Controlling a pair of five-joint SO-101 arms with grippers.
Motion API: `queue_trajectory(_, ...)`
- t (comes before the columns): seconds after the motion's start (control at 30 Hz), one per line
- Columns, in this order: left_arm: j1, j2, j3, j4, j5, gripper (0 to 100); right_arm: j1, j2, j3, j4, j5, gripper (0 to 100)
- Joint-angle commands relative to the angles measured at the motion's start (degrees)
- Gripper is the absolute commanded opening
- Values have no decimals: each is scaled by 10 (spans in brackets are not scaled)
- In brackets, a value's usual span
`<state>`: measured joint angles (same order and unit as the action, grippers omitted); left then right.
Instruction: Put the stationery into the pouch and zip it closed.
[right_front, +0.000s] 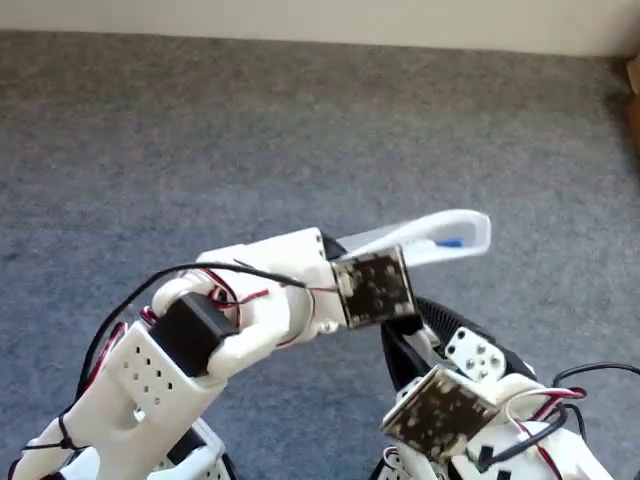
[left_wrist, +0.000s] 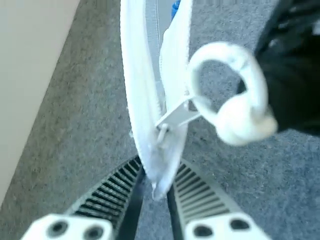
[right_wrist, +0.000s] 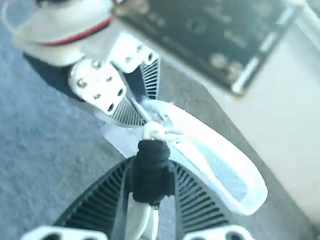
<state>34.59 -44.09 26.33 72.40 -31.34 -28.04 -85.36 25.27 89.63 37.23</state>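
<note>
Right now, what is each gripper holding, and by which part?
The left gripper pinches the pouch at its end edge. The right gripper grips the zip pull loop by its black-wrapped part.

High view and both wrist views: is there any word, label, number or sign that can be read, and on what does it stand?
No text can be read in any view.
On the circuit board near the pouch: pale specks, too blurred to read.
On the second circuit board: the same, unreadable.
On the pouch and its zip pull: no print visible.
</note>
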Motion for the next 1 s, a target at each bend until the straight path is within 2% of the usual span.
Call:
queue_trajectory(0.0, -52, -27, -2, 19, 19, 5, 8, -3, -29, -36, -63, 5)
queue_trajectory(0.1, -51, -80, 17, 45, 21, 5, 9, -3, -28, -47, -117, 5)
queue_trajectory(0.2, -54, -153, 62, 36, 60, 5, 9, -4, -12, -54, -156, 5)
queue_trajectory(0.3, -53, -220, 105, 37, 67, 5, 10, -7, 29, -87, -197, 5)
queue_trajectory(0.47, -54, -307, 160, 36, 105, 5, 65, -7, 69, -135, -263, 5)
queue_trajectory(0.57, -54, -338, 187, 34, 115, 5, 69, -7, 70, -136, -293, 5)
queue_trajectory(0.97, -52, -393, 262, 33, 118, 5, 72, -7, 73, -136, -316, 5)
